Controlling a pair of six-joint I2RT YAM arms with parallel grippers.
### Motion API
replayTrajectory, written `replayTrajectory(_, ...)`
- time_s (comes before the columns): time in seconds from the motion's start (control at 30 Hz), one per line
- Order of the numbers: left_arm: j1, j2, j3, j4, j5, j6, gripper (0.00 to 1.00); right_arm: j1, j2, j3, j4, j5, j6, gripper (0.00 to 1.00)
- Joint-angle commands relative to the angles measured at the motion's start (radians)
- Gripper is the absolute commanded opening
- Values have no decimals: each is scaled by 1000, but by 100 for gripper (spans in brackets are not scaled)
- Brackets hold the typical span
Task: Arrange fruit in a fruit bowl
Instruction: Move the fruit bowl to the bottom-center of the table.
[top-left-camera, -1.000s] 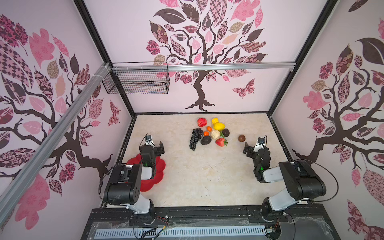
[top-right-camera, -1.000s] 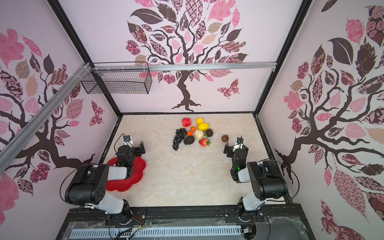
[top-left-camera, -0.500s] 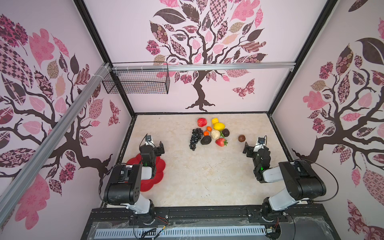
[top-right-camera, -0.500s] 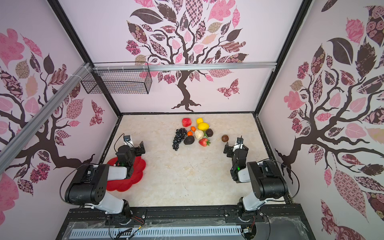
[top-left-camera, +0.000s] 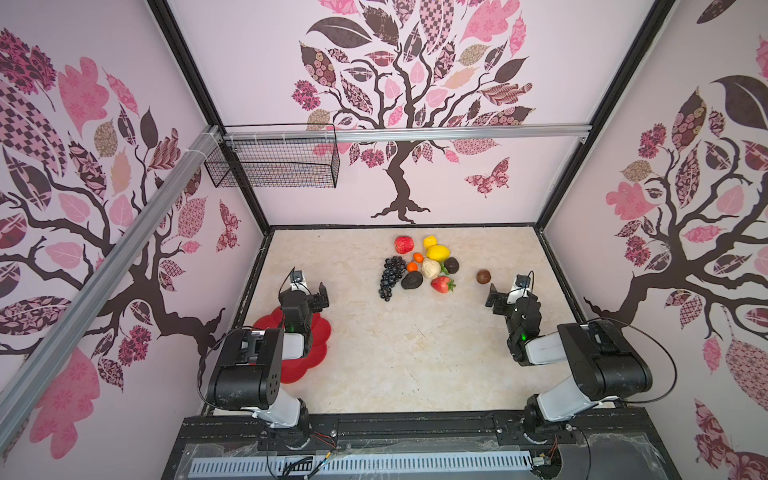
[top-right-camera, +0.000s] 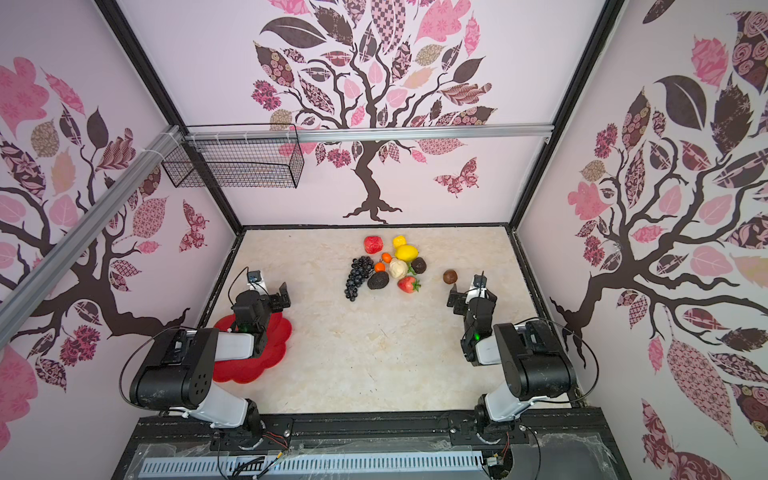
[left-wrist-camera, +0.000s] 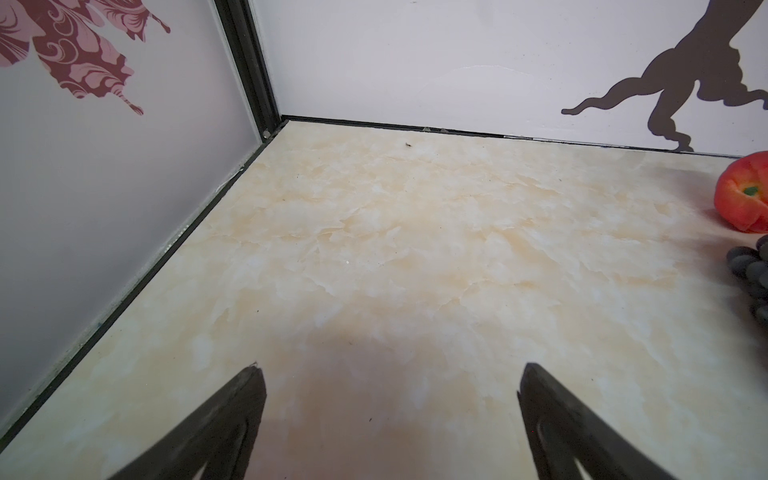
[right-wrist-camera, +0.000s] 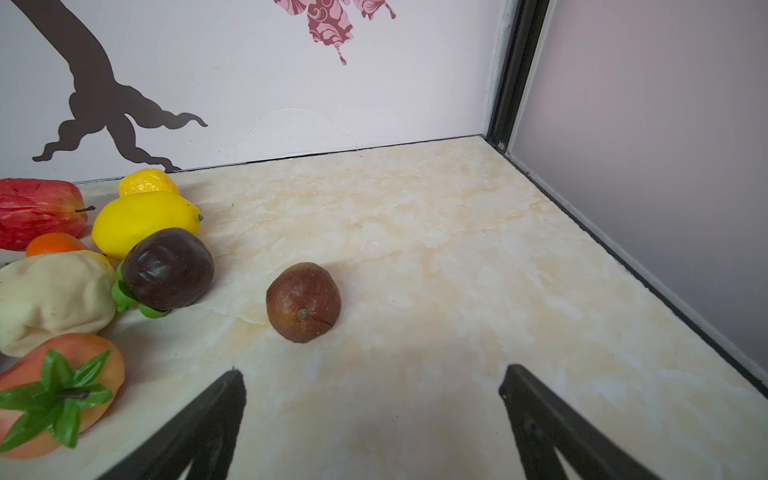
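Presently left end effector hovers just past the fruit bowl, right end effector near brown pear, both jaws apart

The left gripper hung with its two black fingers spread wide, nothing between them but bare cream marbled tabletop. Beyond them a black corner post joined two pale walls, one bearing a pink butterfly decal, the other a brown tree-trunk decal. A red apple and, just beside it, part of a black grape bunch lay cut off by the frame's edge.
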Motion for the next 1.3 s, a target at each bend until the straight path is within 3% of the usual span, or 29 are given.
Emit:
replayTrajectory(0.0,4,3,-7,14,7,5,98,-1,-16,-13,45,-31,-13,100)
replayTrajectory(0.13,4,-15,-26,63,50,26,98,-2,-82,-69,92,-63,-28,100)
replayTrajectory(0.2,-18,-94,-36,-6,106,81,98,-1,-165,-101,73,-76,-32,100)
replayTrajectory(0.33,-112,-258,8,-201,37,164,98,8,-345,-42,-208,-116,-1,100)
replayTrajectory(0.4,-149,-327,24,-256,7,168,98,30,-398,-18,-262,-135,21,100)
replayTrajectory(0.47,-167,-397,42,-301,-46,93,98,59,-451,14,-312,-163,45,100)
replayTrajectory(0.6,-191,-554,91,-453,-96,-216,98,119,-549,120,-482,-216,121,100)
replayTrajectory(0.7,-321,-654,130,-617,-262,-366,98,119,-627,192,-661,-243,265,100)
replayTrajectory(0.77,-390,-709,143,-707,-270,-431,98,119,-682,228,-796,-242,319,100)
replayTrajectory(0.83,-434,-761,163,-856,-303,-605,98,118,-744,243,-915,-246,386,100)
replayTrajectory(0.9,-432,-807,193,-1042,-263,-744,98,118,-798,266,-1049,-275,439,100)
replayTrajectory(0.97,-431,-853,194,-1108,-181,-690,98,118,-857,258,-1129,-309,502,100)
replayTrajectory(1.03,-430,-903,197,-1236,-183,-717,98,117,-908,221,-1157,-350,572,100)
replayTrajectory(1.13,-430,-983,142,-1274,-160,-729,98,118,-960,155,-1127,-513,564,100)
replayTrajectory(1.27,-429,-998,167,-1475,-331,-757,98,118,-978,125,-1176,-576,568,100)
